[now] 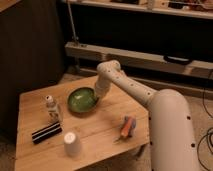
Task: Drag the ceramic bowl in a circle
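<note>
The ceramic bowl (82, 99) is a shallow glossy green bowl on the wooden table (105, 127), near the table's middle and toward the back. My gripper (98, 95) is at the bowl's right rim, at the end of the white arm (125, 85) that reaches in from the right. The gripper's end is hidden behind the arm and against the bowl.
A small white bottle (51, 108) stands left of the bowl. A black striped box (46, 133) lies at the front left. A white upturned cup (71, 142) stands at the front. An orange and grey object (127, 126) lies at the right. Shelving runs behind the table.
</note>
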